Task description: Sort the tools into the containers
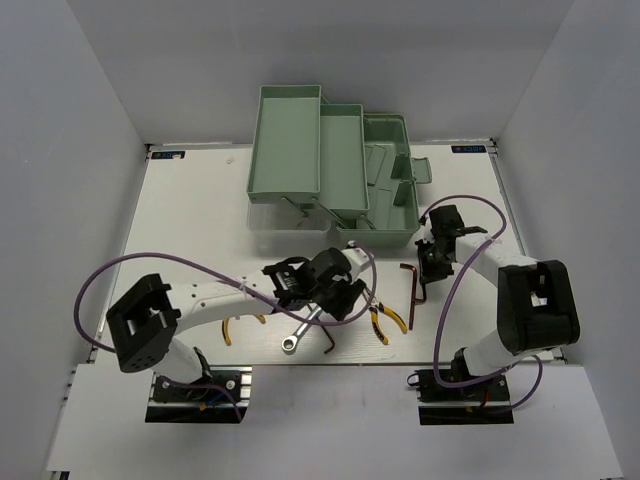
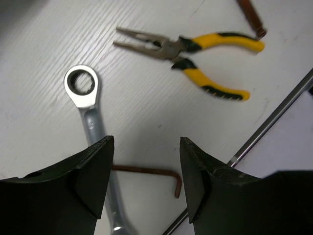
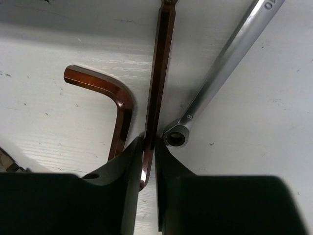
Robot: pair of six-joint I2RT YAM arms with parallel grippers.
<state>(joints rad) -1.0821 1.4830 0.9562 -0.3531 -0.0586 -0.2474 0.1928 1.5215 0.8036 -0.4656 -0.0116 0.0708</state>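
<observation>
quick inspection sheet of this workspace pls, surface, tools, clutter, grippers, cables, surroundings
surface: white table, bare where visible
job's things: green toolbox open at the far side; ratchet wrench, pliers, second pliers and second wrench loose on the table
clutter: nothing seen
grippers: left gripper open above the ratchet wrench; right gripper shut on a hex key, another hex key lying beside it
cables: purple cables loop from both arms
surroundings: white walls on three sides
</observation>
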